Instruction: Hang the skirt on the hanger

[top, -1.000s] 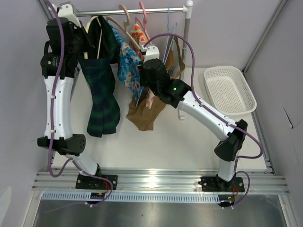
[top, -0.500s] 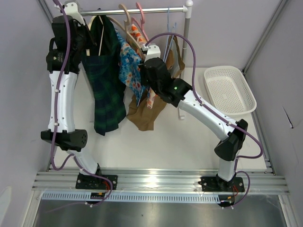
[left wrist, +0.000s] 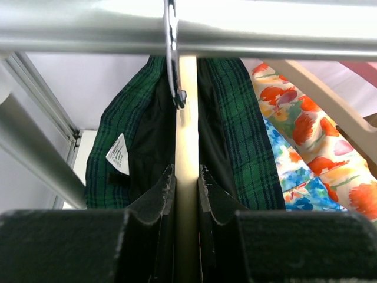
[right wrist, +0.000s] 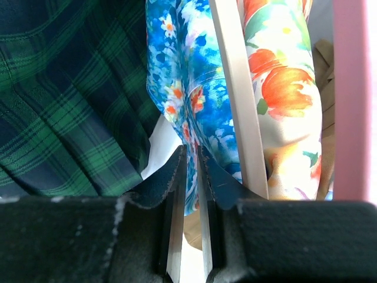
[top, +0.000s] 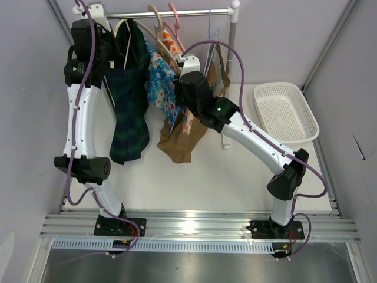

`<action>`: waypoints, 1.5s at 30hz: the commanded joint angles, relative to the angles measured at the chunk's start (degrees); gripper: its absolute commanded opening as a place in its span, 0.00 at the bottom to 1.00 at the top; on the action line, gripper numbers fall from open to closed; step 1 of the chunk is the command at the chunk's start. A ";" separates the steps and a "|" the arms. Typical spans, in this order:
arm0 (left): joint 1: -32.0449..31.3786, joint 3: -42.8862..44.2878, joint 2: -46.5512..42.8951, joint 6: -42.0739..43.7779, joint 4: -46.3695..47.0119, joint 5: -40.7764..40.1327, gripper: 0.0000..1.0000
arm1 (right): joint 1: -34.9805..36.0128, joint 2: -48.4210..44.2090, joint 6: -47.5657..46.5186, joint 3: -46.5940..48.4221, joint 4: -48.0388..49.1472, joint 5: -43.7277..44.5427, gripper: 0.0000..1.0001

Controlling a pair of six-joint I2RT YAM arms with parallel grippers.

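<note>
A rail [top: 171, 12] runs across the back of the tabletop [top: 235, 177], with a post [top: 234, 35] at its right end. The hanger [left wrist: 187, 118] hangs by its hook [left wrist: 172, 59] from the rail's left end, with the skirt [top: 129, 106] on it, cloth on both sides of its arm. The left tool [left wrist: 187, 171] sits just below the rail, clamped on the hanger from both sides. Right beside the skirt hangs a second garment [top: 160, 82]; the right tool [right wrist: 190, 156] pinches its edge. A third garment [top: 179, 144] hangs lower, just right of that. A basket [top: 285, 112] lies on the tabletop, right of the post and apart from it.
</note>
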 commanded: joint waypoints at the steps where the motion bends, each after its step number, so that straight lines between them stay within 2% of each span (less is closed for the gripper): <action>1: 0.58 3.37 -1.19 1.06 8.09 1.66 0.00 | -0.58 -0.11 0.43 0.52 2.33 -0.32 0.18; 7: 0.58 1.09 -3.39 1.14 8.44 1.40 0.02 | -0.58 -0.28 0.78 0.08 2.60 -0.67 0.18; 11: 0.58 0.65 -4.80 1.14 8.35 0.61 0.20 | -0.58 -0.46 0.87 0.60 2.42 -0.85 0.18; 15: 0.58 0.47 -6.29 1.58 8.26 0.34 0.33 | -0.58 -0.81 0.96 0.87 2.51 -1.73 0.25; 24: 0.50 -0.59 -9.02 0.88 7.82 1.66 0.41 | -0.58 -1.78 1.31 0.78 1.98 -3.66 0.29; 28: 0.50 -4.17 -11.30 -0.17 8.00 2.98 0.45 | -0.49 -2.48 1.75 0.34 1.98 -4.63 0.31; 33: 0.50 -8.05 -16.66 -1.67 8.79 4.90 0.48 | -0.49 -4.06 2.63 -1.24 2.95 -7.96 0.41; 38: 0.50 -10.95 -20.96 -3.25 8.70 6.58 0.52 | -0.23 -5.82 3.86 -1.15 2.77 -15.51 0.63; 43: 0.41 -13.33 -25.27 -3.95 7.48 8.51 0.54 | -0.05 -7.14 6.58 -1.06 2.51 -21.23 0.74; 45: 0.41 -14.47 -26.94 -4.74 6.77 8.95 0.55 | -0.05 -7.93 7.90 -0.71 2.16 -26.05 0.78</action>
